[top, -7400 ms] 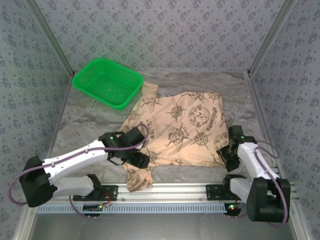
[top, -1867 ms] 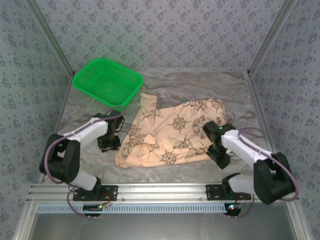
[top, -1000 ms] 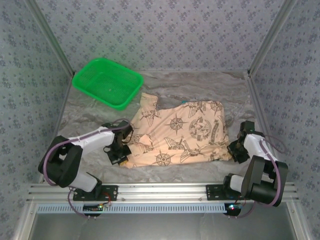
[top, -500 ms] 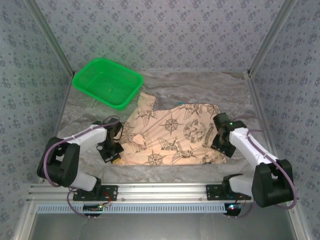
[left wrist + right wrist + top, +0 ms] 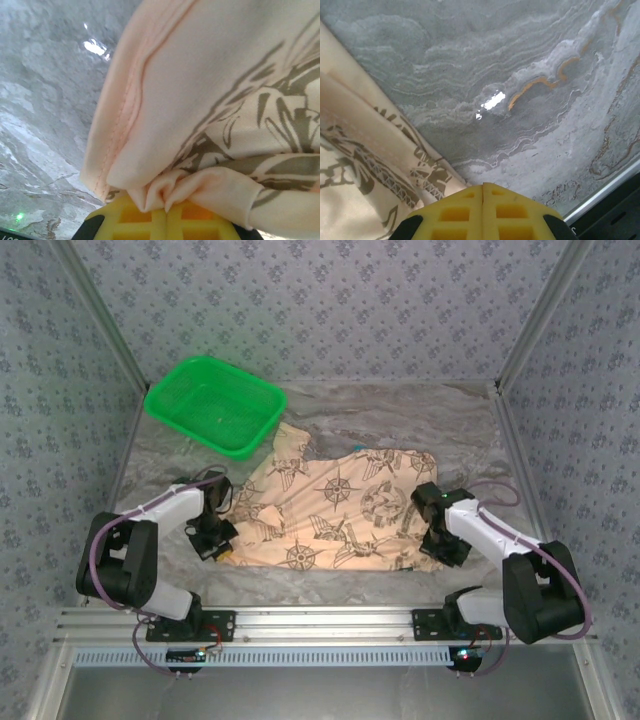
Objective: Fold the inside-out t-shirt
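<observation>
The left pincer (image 5: 166, 210) is pictured clenched on a bunched corner of the inside-out t-shirt (image 5: 340, 515), with the peach cloth gathered in small pleats right at its yellow pads (image 5: 150, 227). From this pincer the garment is spread low across the table (image 5: 450, 430) as far as the right pincer (image 5: 483, 189), print side up. One sleeve is thrown out beyond the left pincer towards the green basket (image 5: 215, 405).

The right pincer is shown closed flush at the opposite edge of the shirt. Its pads are pressed together with no cloth visible between them. The hem is seen lying just beside one pad, and bare marbled table is seen ahead of it.

The fold is judged to be only partly made, and trouble is most likely to be caused by the uneven hold. If both arms are raised or drawn across now, only the left side is likely to be carried. The shirt could then be dragged askew or rolled into a heap around the free edge. Several layers may also be caught in the wad at the left pincer, so a crooked crease could be set, or the thick bunch could be let slip once tension is applied.
</observation>
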Available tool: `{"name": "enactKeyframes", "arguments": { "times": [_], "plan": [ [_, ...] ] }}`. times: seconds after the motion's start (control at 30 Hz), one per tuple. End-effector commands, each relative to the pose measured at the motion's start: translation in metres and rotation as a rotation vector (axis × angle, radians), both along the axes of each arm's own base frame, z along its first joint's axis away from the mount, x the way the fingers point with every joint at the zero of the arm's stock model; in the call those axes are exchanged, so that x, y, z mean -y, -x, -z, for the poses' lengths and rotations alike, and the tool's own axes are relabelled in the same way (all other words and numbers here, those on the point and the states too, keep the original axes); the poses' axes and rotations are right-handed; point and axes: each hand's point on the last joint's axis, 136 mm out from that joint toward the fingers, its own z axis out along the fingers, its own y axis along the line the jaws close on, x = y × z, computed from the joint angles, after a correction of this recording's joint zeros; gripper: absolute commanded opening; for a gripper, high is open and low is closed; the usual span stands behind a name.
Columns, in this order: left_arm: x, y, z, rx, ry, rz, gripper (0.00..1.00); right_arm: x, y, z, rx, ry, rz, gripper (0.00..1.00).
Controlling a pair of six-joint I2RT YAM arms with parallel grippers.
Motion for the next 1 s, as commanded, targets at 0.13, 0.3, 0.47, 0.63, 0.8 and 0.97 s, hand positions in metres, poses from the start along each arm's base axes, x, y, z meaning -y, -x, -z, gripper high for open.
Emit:
{"name": "enactKeyframes", "arguments": {
  "times": [0.13,0.3,0.47,0.63,0.8,0.97],
  "plan": [
    [-0.011,-0.007,0.000,0.032,-0.050,0.007,0.00,-0.031,0.004,-0.015,0.017,-0.066,-0.015,0.33],
    [-0.013,-0.003,0.002,0.027,-0.055,-0.002,0.00,-0.033,0.017,0.001,-0.015,-0.026,-0.007,0.35],
    [-0.018,-0.002,0.003,0.025,-0.057,-0.016,0.00,-0.023,0.010,-0.002,-0.003,0.021,-0.014,0.37],
    [-0.019,-0.005,0.000,0.037,-0.050,-0.024,0.00,-0.034,0.002,-0.003,0.030,-0.001,-0.017,0.38],
    [-0.017,-0.003,0.002,0.029,-0.039,-0.027,0.00,-0.044,-0.003,-0.013,0.083,-0.041,0.004,0.41],
    [-0.017,-0.003,0.004,0.027,-0.041,-0.030,0.00,-0.045,0.005,-0.003,0.078,-0.056,0.026,0.41]
  ]
}}
